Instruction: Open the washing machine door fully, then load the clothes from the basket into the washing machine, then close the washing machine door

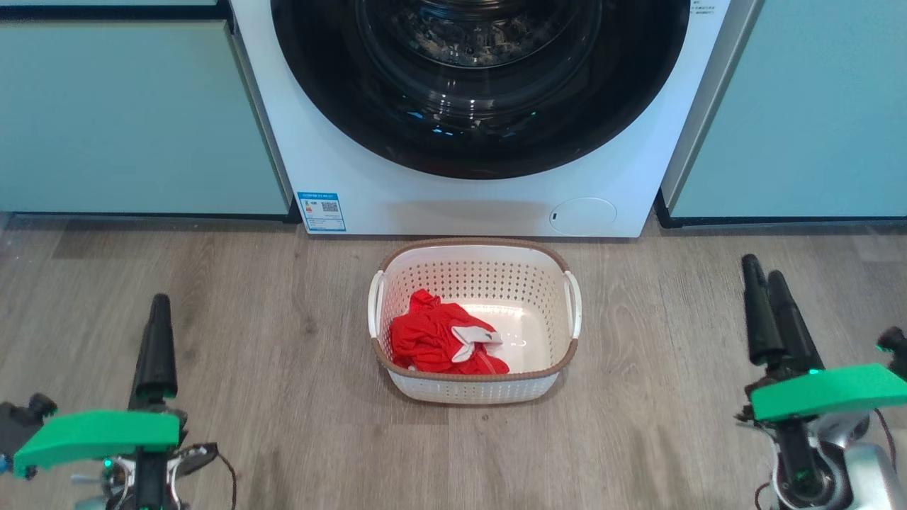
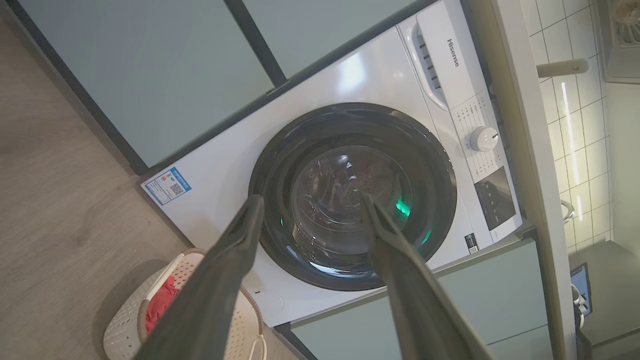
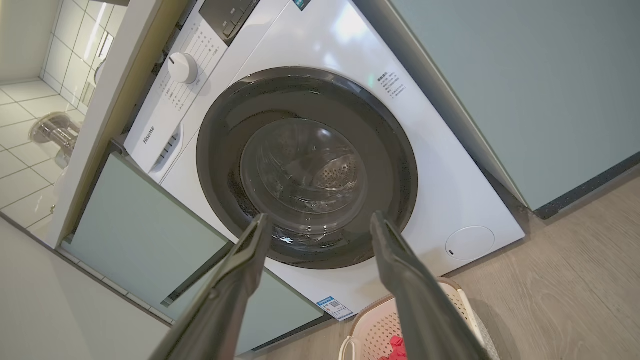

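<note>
- Our left claw (image 1: 159, 306), at the lower left of the head view, and our right claw (image 1: 762, 269), at the lower right, both have their fingers spread wide with nothing between them. The wrist views show the gaps plainly.
- We judge they sit low on either side to leave the middle free. Both point toward the machine, ready for the door.
- The large round door (image 1: 496, 152), with its glossy black rim and clear glass bowl, fills the top centre. It lies flush in the white front-loading washing machine (image 1: 439, 205), so opening it has not yet begun.
- The cream perforated plastic basket (image 1: 473, 244) with a brown rim sits on the grey wood-look floor (image 1: 283, 297) just in front of the machine and below the door. We reckon that is to keep the carry short.
- The bright red fabric garment (image 1: 429, 340), with a small white part, lies crumpled in the basket's lower-left corner.
- We cannot tell which edge of the door carries the handle, so the first reach needs care.
</note>
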### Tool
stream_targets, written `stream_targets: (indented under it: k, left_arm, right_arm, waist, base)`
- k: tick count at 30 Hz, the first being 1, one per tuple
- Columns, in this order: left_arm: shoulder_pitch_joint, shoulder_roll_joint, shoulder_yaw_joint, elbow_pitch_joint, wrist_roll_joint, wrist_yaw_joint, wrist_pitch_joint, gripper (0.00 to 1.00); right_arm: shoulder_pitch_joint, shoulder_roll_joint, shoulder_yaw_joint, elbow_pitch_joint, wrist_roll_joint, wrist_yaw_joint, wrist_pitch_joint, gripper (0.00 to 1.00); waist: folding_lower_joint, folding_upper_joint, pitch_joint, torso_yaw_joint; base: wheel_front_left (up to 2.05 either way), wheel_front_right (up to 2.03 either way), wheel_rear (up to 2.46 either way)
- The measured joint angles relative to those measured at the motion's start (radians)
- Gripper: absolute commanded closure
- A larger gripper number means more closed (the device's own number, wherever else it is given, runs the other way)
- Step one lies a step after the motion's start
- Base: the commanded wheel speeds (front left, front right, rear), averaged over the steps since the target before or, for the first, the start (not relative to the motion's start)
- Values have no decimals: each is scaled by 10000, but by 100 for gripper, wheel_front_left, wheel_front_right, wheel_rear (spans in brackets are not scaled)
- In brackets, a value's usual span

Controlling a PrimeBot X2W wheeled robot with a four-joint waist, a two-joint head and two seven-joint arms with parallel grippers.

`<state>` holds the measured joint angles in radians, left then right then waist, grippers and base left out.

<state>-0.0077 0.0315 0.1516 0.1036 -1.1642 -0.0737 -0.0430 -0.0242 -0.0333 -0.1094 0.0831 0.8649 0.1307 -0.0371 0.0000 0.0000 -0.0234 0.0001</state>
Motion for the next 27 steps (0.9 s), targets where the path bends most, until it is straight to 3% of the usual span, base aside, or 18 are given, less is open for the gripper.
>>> stream_targets:
  k: [13,27]
  left_arm:
    - [-90,8,-798,-1356,2746,1457,-347,0]
    - [-69,136,-2694,-1653,5745,2366,-742,0]
  right_arm:
    - [-75,-10,529,-570,-2502,0,-391,0]
    - [-71,-17,602,-671,-4280,0,-794,0]
  waist:
    - [0,0,-68,-1]
    - [0,0,-172,-38]
  base:
    - [0,0,0]
    - [0,0,0]
